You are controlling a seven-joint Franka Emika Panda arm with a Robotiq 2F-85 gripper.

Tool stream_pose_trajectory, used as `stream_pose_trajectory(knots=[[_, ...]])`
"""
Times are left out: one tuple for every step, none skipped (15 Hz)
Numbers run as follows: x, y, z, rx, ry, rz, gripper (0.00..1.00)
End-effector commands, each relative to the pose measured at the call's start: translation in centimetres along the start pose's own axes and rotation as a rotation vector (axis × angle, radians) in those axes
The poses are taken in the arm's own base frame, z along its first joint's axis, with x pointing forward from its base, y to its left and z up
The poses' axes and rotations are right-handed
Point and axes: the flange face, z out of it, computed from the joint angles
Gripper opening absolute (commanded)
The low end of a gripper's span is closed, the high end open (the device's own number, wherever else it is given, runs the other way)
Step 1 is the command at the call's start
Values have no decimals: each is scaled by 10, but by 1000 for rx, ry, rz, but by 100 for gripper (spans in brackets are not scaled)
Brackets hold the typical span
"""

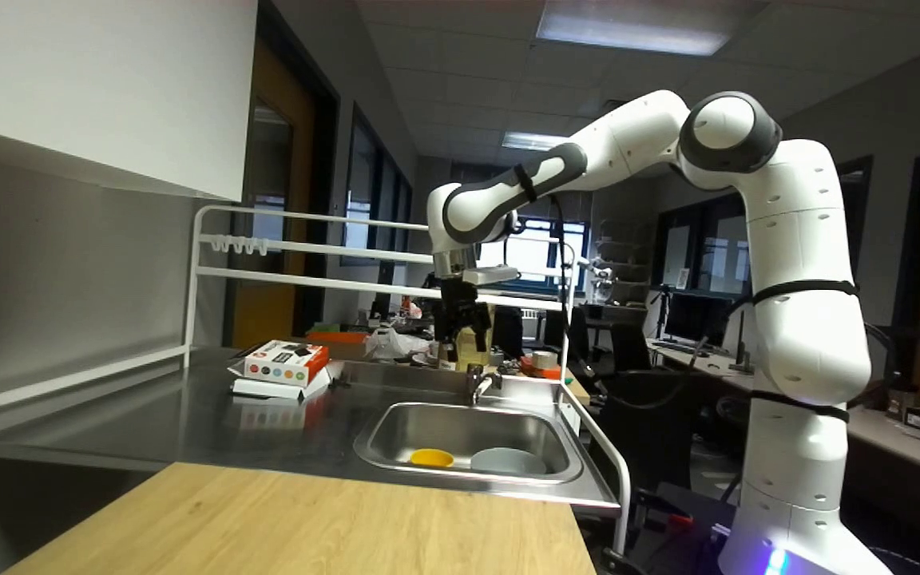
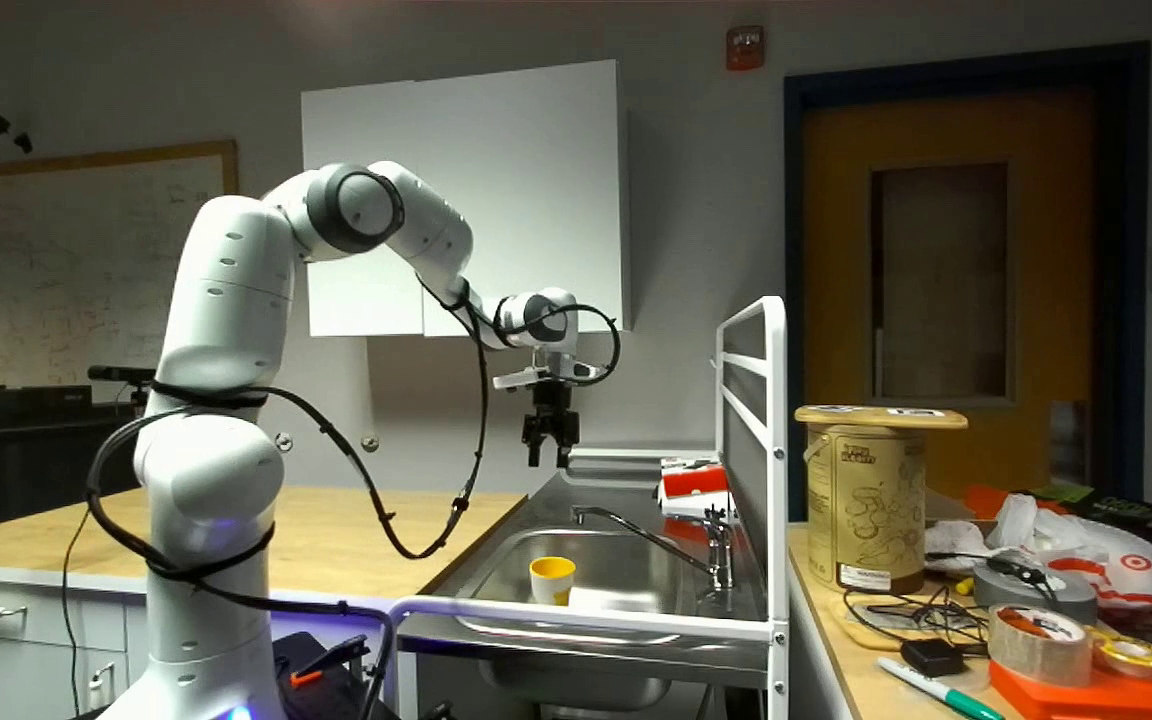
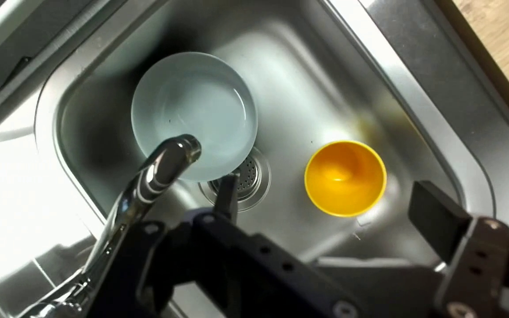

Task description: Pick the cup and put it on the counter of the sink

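The arm [image 1: 799, 216] is arching over the steel worktop [image 1: 212, 431], where the sink [image 3: 281, 92] is sitting. High above it, the end effector [image 2: 549, 458] is pointing downward, its fingers [image 3: 438, 221] standing wide apart and gripping nothing. In the sink, a pale bowl [image 3: 197, 110] is lying apart from the cup [image 3: 345, 179], which is standing upright, its long axis running vertically. The wrist view is showing the cup roughly straight below the end effector, framed between its fingers, so the coming move is probably calling for mainly descent.

Hand [image 2: 548, 458] downward — 2 fingers [image 3: 440, 221] apart.
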Motion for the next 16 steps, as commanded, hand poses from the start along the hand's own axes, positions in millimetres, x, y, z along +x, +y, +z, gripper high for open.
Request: stream_pose_trajectory(knots=[[7,-7,2,-7,-13,-11,100],[12,-10,4,-10,-20,-15,100],[14,-10,4,-11,-23,-14,100],[15,-9,4,-11,-24,-12,100],[15,-7,2,-11,-23,-10,100],[11,3,4,2,-10,22,100],[15,7,9,21,-5,25,100],[24,11,18,42,-2,13,100],[36,13,30,76,0,-21,100],[46,13,42,108,-5,-42,100],[58,10,58,148,-21,-72,100],[66,7,73,187,-34,-100,100],[74,5,91,232,-56,-116,100],[79,5,110,273,-83,-121,100],[84,5,126,304,-112,-118,100],[86,8,145,316,-149,-96,100]])
